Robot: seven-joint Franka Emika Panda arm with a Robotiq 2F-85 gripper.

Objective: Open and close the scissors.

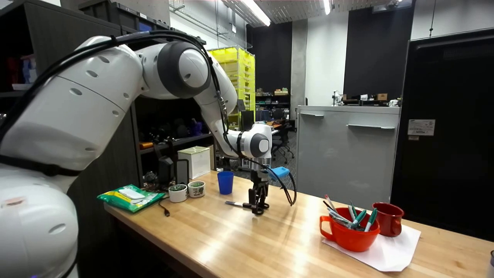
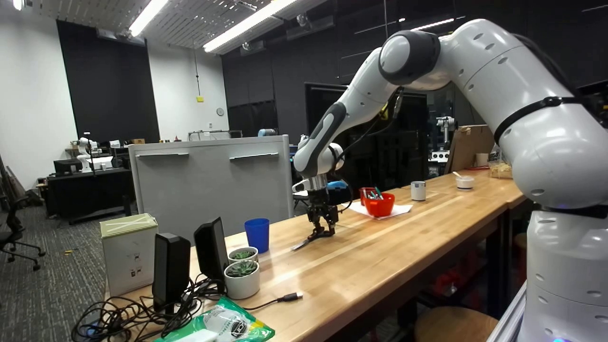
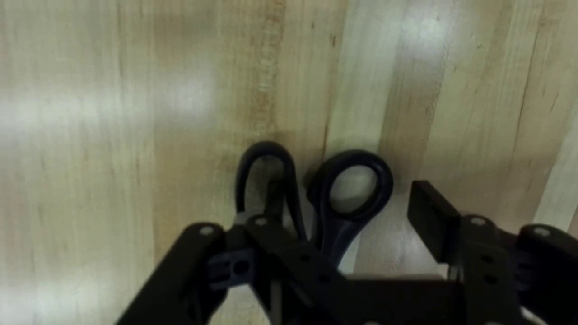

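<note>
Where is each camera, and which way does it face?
In an exterior view: beside the arm, facing over the table toward the grey panel; arm and claw show.
In an exterior view: near the speakers, facing past the blue cup; arm and claw show.
Wrist view: on the arm, facing down at the scissors; claw fingers show.
Both exterior views share table, grey panel and red bowl.
</note>
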